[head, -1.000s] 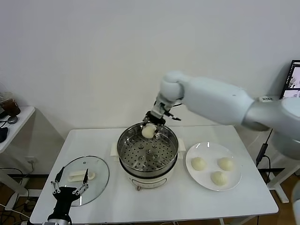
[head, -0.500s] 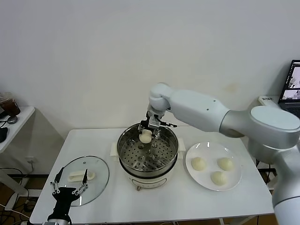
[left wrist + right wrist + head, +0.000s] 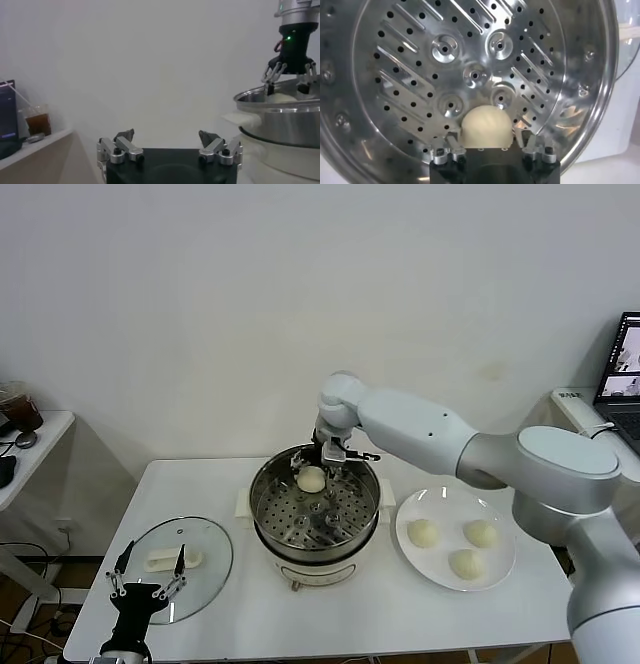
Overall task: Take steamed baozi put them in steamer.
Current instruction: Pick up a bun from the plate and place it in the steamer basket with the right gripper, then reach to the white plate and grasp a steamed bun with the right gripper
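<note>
Head view: the right gripper (image 3: 322, 459) is hanging over the steamer's (image 3: 315, 509) far rim, its jaws standing apart around a bun (image 3: 311, 479) that is sitting on the holed tray. Three buns (image 3: 423, 533) are waiting on the plate (image 3: 500, 569), nearer this arm. The left gripper (image 3: 148, 577), jaws apart, is idling by the glass lid (image 3: 205, 569).

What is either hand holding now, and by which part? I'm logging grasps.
Nothing is held. The right hand stands open over the baozi lying on the steamer tray. The left hand, open, waits near the glass lid.
</note>
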{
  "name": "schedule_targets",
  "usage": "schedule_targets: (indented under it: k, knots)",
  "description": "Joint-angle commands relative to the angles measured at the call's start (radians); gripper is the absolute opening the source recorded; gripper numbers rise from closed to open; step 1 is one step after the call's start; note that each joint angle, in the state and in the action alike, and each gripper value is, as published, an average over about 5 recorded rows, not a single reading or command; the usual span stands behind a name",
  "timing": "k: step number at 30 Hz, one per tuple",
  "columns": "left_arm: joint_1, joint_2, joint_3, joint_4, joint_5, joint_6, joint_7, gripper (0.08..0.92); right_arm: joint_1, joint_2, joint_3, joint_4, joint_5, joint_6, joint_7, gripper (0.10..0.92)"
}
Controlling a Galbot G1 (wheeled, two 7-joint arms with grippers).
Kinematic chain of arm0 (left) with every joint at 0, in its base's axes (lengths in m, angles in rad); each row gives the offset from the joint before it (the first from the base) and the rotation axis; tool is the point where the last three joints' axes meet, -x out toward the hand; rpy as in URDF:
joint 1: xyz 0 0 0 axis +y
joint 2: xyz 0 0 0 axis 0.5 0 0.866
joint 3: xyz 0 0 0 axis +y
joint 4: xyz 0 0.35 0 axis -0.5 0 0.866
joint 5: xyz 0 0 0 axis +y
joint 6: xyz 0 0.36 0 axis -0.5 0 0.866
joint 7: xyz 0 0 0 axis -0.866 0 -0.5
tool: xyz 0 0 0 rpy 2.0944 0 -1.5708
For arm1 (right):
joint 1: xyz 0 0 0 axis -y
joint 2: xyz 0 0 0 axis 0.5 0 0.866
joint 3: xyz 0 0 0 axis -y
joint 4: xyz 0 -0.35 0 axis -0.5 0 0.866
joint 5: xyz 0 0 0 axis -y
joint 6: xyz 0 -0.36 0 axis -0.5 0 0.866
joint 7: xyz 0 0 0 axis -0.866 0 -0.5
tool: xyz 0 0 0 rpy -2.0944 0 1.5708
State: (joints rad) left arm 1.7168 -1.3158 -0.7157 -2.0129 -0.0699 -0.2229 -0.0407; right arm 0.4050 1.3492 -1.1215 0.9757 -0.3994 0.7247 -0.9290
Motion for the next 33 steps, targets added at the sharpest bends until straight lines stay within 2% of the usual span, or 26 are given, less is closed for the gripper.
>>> schedule_targets:
  k: [1, 6, 9, 14, 19, 24, 33]
  knots:
    - [0.0, 0.0, 0.0, -0.001, 0.0, 0.0, 0.0, 0.823, 0.134, -0.113, -0.031, 0.162, 0.24, -0.171, -0.05, 0.821]
    - [0.001, 0.006, -0.008, -0.007, -0.005, 0.001, 0.001, 0.823, 0.227, -0.305, -0.069, 0.365, 0.399, -0.666, -0.088, 0.823]
    - [0.001, 0.01, -0.012, -0.01, -0.008, 0.001, 0.001, 0.823, 0.256, -0.422, -0.09, 0.472, 0.495, -0.903, -0.104, 0.823]
    - [-0.002, 0.019, -0.013, -0.011, -0.01, 0.001, 0.003, 0.823, 0.258, -0.569, -0.111, 0.593, 0.57, -1.109, -0.148, 0.823]
    - [-0.009, 0.027, -0.011, -0.002, -0.009, 0.0, 0.005, 0.823, 0.208, -0.707, -0.127, 0.636, 0.552, -1.165, -0.189, 0.823]
    - [-0.011, 0.031, -0.012, 0.003, -0.011, -0.002, 0.006, 0.823, 0.096, -0.783, -0.101, 0.621, 0.46, -1.071, -0.204, 0.823]
    - [-0.012, 0.031, -0.014, 0.006, -0.01, -0.002, 0.006, 0.823, -0.185, -0.781, 0.091, 0.498, 0.361, -0.984, -0.208, 0.823]
